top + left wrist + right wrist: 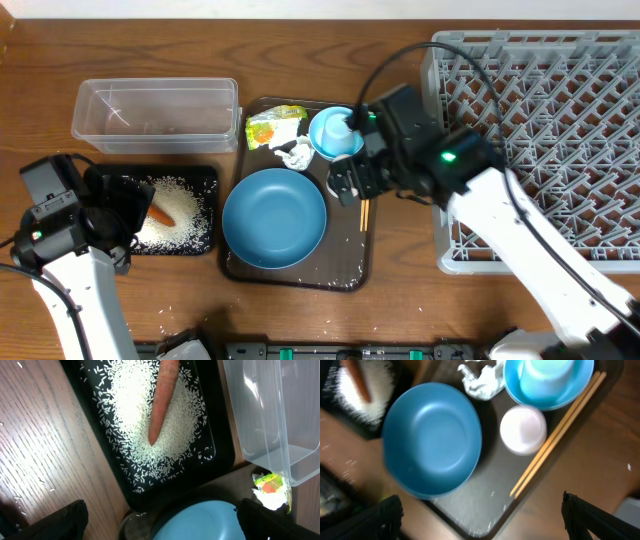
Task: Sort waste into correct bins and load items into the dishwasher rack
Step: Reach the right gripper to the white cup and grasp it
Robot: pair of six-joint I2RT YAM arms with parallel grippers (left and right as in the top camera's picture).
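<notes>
An orange carrot (160, 214) (164, 400) lies on white rice (180, 205) (130, 425) in the black tray (205, 178) (222, 455), beside the clear tub (155, 108) (270, 410). My left gripper (112, 212) (162, 522) hovers open over that tray's left end. The dark-blue plate (274, 218) (432, 440), light-blue bowl (335, 133) (547, 382), tissue (295, 153) (480, 380), wrapper (272, 128) (272, 485), white cup (522, 429) and chopsticks (364, 212) (555, 440) sit on the brown serving tray (345, 255) (495, 475). My right gripper (350, 180) (485, 517) hangs open above the cup, holding nothing.
The grey dishwasher rack (540, 130) fills the right side, close behind my right arm. Stray rice grains dot the wooden table (180, 310) near its front edge and the serving tray's corner.
</notes>
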